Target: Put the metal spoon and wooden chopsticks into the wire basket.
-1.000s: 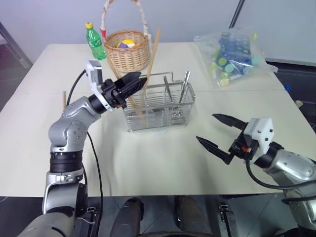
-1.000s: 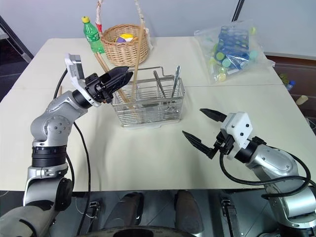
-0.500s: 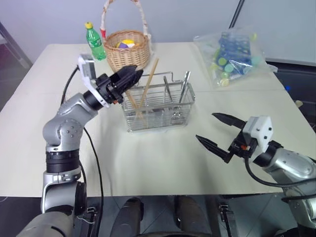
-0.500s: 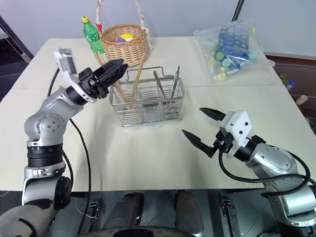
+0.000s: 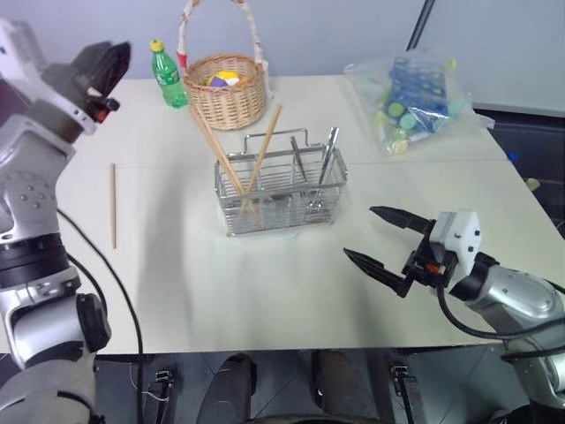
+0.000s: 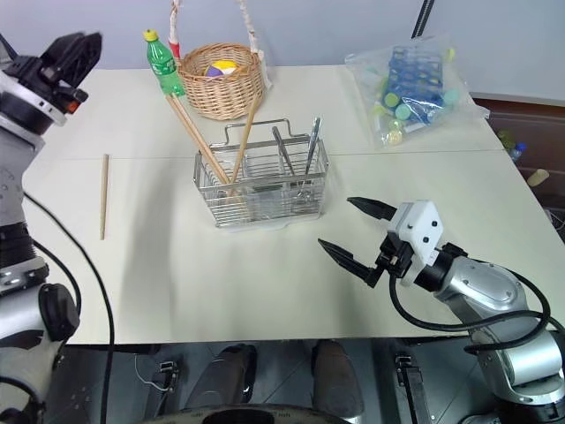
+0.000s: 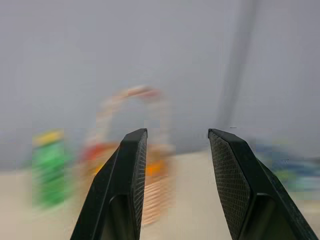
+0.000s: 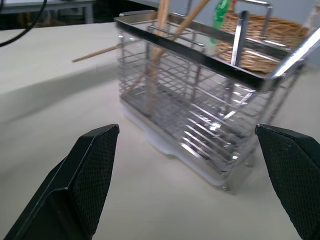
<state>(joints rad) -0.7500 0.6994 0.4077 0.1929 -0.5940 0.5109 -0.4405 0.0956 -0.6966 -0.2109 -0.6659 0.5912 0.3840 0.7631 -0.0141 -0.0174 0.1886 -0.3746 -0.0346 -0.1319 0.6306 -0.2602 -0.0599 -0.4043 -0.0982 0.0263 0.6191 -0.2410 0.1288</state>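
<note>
The wire basket [image 5: 281, 190] stands mid-table. Three wooden chopsticks [image 5: 222, 152] lean crossed in its left end, and a fourth chopstick [image 5: 112, 205] lies flat on the table far to its left. The metal spoon [image 5: 329, 152] stands in the basket's right end beside another slim metal utensil [image 5: 297, 159]. My left gripper [image 5: 101, 64] is raised high at the far left, well away from the basket, open and empty; its fingers [image 7: 131, 180] show a clear gap. My right gripper [image 5: 358, 231] hovers open just right of and in front of the basket [image 8: 200, 100].
A round wicker basket [image 5: 228, 88] and a green bottle [image 5: 168, 75] stand behind the wire basket. A clear bag of coloured items [image 5: 415, 93] lies at the back right. The table's front edge runs just below my right gripper.
My left gripper let go of the chopstick at the basket and swung up and far to the left. Three chopsticks now lean in the basket. The right gripper stayed put.
</note>
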